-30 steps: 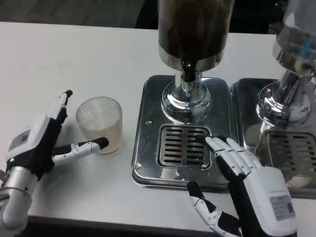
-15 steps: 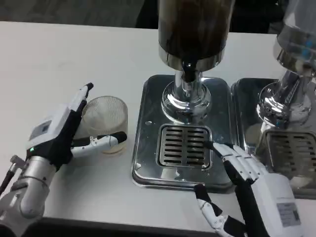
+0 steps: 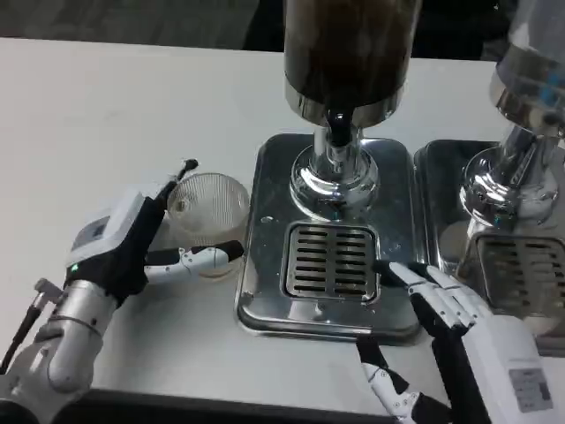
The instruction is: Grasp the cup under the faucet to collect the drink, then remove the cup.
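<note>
While the head view is looking down on the white table (image 3: 106, 106), the left hand (image 3: 132, 243) is wrapping around the clear ribbed plastic cup (image 3: 208, 212), with one finger reaching over the cup's far rim and the thumb lying across its near side, so the cup is sitting inside the curl of that hand and tilting slightly. Within the fingers of that hand, the cup is being held right beside the left edge of the shiny steel drip tray (image 3: 265, 265), not yet under the black faucet (image 3: 336, 124) of the dark-filled drink dispenser (image 3: 349, 53). The right hand (image 3: 459, 327) is lying flat with its fingers spread and holding nothing, its fingertips resting at the near right corner of the slotted grate (image 3: 328, 261). Past the right hand's outer side, a second chrome dispenser (image 3: 521, 132) is standing on its own tray.
</note>
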`<state>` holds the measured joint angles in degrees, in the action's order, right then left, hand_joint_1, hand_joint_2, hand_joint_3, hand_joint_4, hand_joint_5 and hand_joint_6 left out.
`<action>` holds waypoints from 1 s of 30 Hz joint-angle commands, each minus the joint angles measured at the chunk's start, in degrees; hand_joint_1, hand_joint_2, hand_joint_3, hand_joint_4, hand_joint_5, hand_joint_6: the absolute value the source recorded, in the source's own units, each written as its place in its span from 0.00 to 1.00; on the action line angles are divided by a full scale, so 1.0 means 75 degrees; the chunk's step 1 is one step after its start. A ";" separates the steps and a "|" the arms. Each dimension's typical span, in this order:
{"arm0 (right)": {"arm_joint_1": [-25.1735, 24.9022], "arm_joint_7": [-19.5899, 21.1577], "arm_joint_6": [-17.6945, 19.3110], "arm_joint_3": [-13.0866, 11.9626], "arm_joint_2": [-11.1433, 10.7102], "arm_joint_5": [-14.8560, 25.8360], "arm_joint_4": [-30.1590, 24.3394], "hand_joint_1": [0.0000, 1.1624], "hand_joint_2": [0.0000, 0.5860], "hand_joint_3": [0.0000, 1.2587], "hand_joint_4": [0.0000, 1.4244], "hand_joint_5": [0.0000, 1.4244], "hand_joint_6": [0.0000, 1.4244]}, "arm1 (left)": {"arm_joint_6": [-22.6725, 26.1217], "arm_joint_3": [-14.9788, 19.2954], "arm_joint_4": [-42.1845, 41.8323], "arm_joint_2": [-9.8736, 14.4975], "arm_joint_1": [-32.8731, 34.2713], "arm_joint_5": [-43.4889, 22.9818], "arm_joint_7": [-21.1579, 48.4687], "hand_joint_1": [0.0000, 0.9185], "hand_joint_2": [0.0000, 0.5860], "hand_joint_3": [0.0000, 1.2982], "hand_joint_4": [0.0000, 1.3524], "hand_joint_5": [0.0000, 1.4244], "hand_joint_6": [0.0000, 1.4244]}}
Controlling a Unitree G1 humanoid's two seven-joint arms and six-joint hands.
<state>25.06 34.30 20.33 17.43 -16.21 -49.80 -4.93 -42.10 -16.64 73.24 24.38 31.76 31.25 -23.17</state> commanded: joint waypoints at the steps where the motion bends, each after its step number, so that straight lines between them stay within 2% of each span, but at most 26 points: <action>1: 0.0079 -0.0227 -0.0033 -0.0147 -0.0108 0.0116 -0.0243 0.44 0.71 0.21 0.24 0.14 0.16 | -0.0227 0.0011 0.0045 -0.0157 -0.0089 -0.0180 0.0183 0.42 0.12 0.28 0.23 0.37 0.38; 6: 0.0172 -0.0468 0.0022 -0.0158 -0.0186 0.0110 -0.0462 0.45 0.71 0.22 0.25 0.14 0.15 | -0.0372 0.0074 0.0003 -0.0190 -0.0243 -0.0340 0.0093 0.46 0.16 0.37 0.34 0.50 0.57; 9: 0.0187 -0.0586 0.0049 -0.0201 -0.0225 0.0161 -0.0521 0.45 0.71 0.22 0.25 0.14 0.15 | -0.0409 0.0056 -0.0029 -0.0181 -0.0318 -0.0292 -0.0090 0.48 0.16 0.42 0.43 0.58 0.66; 11: 0.0178 -0.0654 0.0067 -0.0226 -0.0242 0.0207 -0.0544 0.45 0.71 0.22 0.25 0.14 0.15 | -0.0485 0.0041 -0.0094 -0.0135 -0.0409 -0.0214 -0.0463 0.49 0.13 0.48 0.51 0.65 0.74; 14: 0.0151 -0.0752 0.0097 -0.0216 -0.0259 0.0273 -0.0540 0.45 0.71 0.22 0.25 0.14 0.15 | -0.0639 -0.0055 -0.0235 -0.0033 -0.0503 0.0021 -0.1158 0.49 0.11 0.51 0.55 0.68 0.79; 17: 0.0133 -0.0801 0.0116 -0.0191 -0.0269 0.0319 -0.0523 0.45 0.71 0.23 0.26 0.14 0.15 | -0.0806 -0.0077 -0.0378 0.0058 -0.0560 0.0208 -0.1749 0.47 0.11 0.51 0.56 0.69 0.81; 21: 0.0119 -0.0820 0.0165 -0.0184 -0.0269 0.0363 -0.0517 0.45 0.71 0.23 0.26 0.14 0.15 | -0.1009 -0.0098 -0.0656 0.0237 -0.0642 0.0585 -0.2743 0.46 0.11 0.51 0.55 0.68 0.76; 26: 0.0070 -0.0802 0.0266 -0.0186 -0.0258 0.0412 -0.0484 0.46 0.71 0.23 0.26 0.15 0.15 | -0.1153 -0.0165 -0.0752 0.0319 -0.0675 0.0761 -0.3043 0.46 0.10 0.51 0.54 0.67 0.75; 30: 0.0045 -0.0833 0.0311 -0.0167 -0.0247 0.0464 -0.0457 0.45 0.71 0.23 0.26 0.15 0.15 | -0.1188 -0.0270 -0.0770 0.0192 -0.0629 0.0767 -0.2791 0.46 0.11 0.51 0.53 0.66 0.74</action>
<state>25.67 28.30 21.65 16.18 -18.19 -47.06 -8.01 -49.41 -18.10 68.52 26.12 26.61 36.73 -44.08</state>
